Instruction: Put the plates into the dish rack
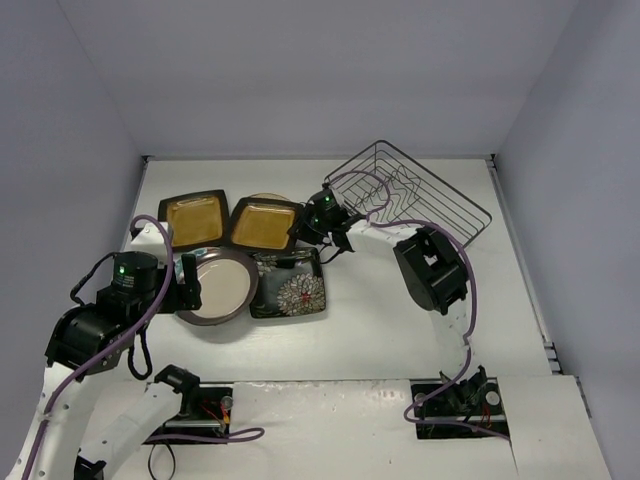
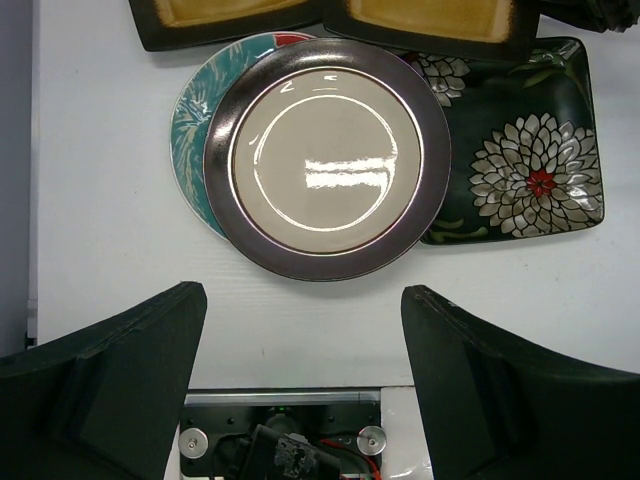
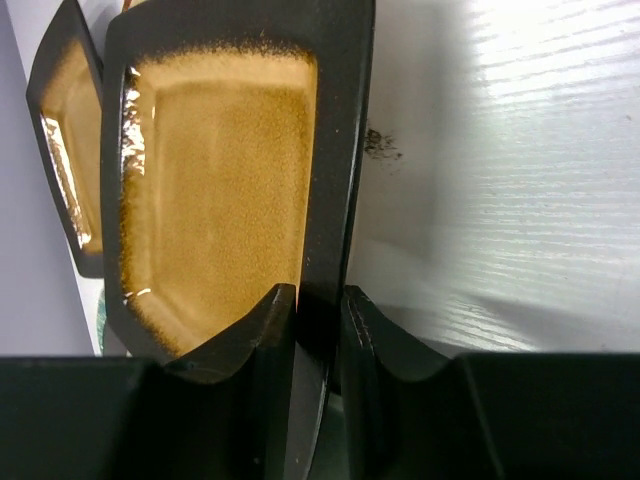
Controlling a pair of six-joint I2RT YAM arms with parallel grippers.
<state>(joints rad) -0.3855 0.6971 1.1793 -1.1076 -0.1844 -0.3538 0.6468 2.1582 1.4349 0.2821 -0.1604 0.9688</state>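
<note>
Two square amber plates lie side by side at the back left, one on the left [image 1: 192, 218] and one on the right [image 1: 264, 224]. My right gripper [image 1: 308, 226] is shut on the right amber plate's dark rim [image 3: 335, 150], one finger on each face. In front lie the round cream brown-rimmed plate [image 1: 216, 285], atop the red-teal floral plate [image 2: 195, 120], and the dark flowered rectangle [image 1: 292, 284]. My left gripper [image 1: 187, 283] is open and empty just left of the cream plate [image 2: 325, 155]. The black wire dish rack [image 1: 410, 199] stands at the back right, with no plates in it.
The rack sits at an angle close to the back wall. The right arm's elbow [image 1: 432, 268] hangs over the table in front of the rack. Grey walls close the table in on three sides. The arm bases and cables sit at the near edge.
</note>
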